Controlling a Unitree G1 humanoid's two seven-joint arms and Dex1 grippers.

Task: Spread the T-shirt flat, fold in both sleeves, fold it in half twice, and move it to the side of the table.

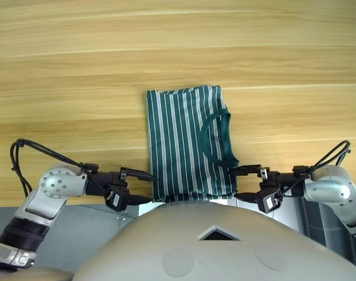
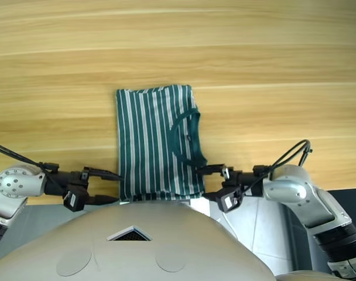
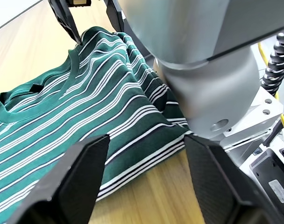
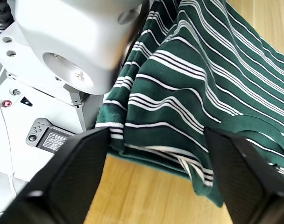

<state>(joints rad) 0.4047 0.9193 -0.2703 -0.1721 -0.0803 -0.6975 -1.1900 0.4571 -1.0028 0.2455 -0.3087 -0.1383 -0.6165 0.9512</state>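
White metal frame (image 4: 30, 70), holes and screws in it. Small red button (image 4: 6, 103) on the frame's plate. Black handheld controller (image 4: 46, 136) with buttons and a label lies on the frame's white base plate (image 4: 11, 186). On the frame's other side, a yellow cable (image 3: 260, 48) runs past it, and a black box (image 3: 275, 184) with a white label sits near it. Grey floor (image 1: 78, 216) to the left of the frame, pale tiles (image 2: 254, 234) to its right.

No text, label, number or sign can be read.
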